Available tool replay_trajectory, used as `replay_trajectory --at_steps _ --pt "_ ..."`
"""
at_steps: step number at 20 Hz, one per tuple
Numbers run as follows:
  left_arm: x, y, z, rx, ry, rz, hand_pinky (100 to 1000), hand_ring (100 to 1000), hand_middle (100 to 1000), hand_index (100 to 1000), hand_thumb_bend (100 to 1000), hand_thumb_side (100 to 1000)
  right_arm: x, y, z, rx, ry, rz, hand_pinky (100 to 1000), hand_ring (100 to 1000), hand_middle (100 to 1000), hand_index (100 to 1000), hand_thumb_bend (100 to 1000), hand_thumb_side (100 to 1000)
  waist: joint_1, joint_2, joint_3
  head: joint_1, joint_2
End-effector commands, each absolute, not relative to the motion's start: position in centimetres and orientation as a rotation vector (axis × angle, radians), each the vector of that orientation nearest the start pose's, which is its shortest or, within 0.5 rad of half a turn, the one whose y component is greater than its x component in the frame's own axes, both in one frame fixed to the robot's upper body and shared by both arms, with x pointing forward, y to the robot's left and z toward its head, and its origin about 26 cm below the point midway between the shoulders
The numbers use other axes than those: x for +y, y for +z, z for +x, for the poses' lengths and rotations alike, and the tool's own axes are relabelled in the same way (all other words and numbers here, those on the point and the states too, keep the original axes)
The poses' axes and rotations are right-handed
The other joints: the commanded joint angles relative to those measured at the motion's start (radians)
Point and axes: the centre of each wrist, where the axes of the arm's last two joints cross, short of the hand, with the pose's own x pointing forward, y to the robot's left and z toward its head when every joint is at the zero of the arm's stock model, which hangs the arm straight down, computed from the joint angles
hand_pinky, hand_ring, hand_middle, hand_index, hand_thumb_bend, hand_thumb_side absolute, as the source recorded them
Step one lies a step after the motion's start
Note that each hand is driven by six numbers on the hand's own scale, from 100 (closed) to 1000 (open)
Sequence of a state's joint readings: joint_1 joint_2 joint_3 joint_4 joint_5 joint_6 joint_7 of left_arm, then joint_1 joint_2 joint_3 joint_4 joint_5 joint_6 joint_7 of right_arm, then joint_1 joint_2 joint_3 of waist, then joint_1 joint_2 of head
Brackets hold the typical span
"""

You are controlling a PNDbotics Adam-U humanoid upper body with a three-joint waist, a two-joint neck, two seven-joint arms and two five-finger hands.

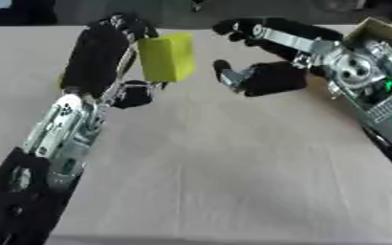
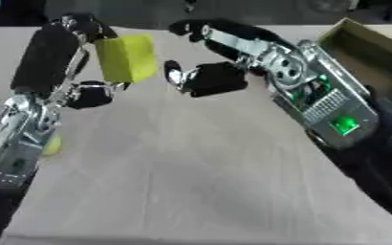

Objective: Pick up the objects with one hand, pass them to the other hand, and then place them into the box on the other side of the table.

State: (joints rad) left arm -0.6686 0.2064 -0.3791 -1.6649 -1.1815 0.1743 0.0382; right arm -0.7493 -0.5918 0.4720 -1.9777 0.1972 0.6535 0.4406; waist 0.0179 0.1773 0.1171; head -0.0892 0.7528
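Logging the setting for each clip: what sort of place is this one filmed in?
Probably a lab or test bench rather than a home: a plain pale table bare but for the task things, a cardboard box at its right edge, and the left hand holding a yellow block near the open right hand.

Yellow block (image 1: 167,57), seemingly olive-brown box (image 2: 375,48)

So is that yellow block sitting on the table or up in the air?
In the air. The left hand holds the yellow block above the table, facing the open right hand.
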Motion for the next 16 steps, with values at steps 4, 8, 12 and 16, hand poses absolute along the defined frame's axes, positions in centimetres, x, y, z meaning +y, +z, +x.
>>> replay_trajectory --at_steps 4,8,12,16 --pt "10.8 21.2 35.0 2.689 1.428 -1.716 595 551 499 478 542 100 -15.3 29.2 29.6 -1.602 1.263 -0.202 1000 1000 982 1000 100 711 0.000 -0.013 0.003 -0.007 -0.013" --pt "10.4 21.2 34.9 2.614 1.438 -1.730 597 552 502 480 558 100 -14.9 29.4 29.5 -1.584 1.248 -0.142 1000 1000 979 1000 100 647 -0.001 -0.011 0.006 -0.010 -0.013" --pt "10.2 21.2 34.8 2.568 1.436 -1.762 598 553 504 481 568 100 -14.7 29.3 29.5 -1.563 1.229 -0.108 1000 1000 970 1000 100 387 -0.003 -0.010 0.009 -0.014 -0.014" --pt "10.0 21.3 34.8 2.538 1.412 -1.789 598 553 505 482 574 100 -14.4 29.2 29.4 -1.547 1.211 -0.087 1000 1000 969 1000 100 389 -0.003 -0.009 0.013 -0.017 -0.015"
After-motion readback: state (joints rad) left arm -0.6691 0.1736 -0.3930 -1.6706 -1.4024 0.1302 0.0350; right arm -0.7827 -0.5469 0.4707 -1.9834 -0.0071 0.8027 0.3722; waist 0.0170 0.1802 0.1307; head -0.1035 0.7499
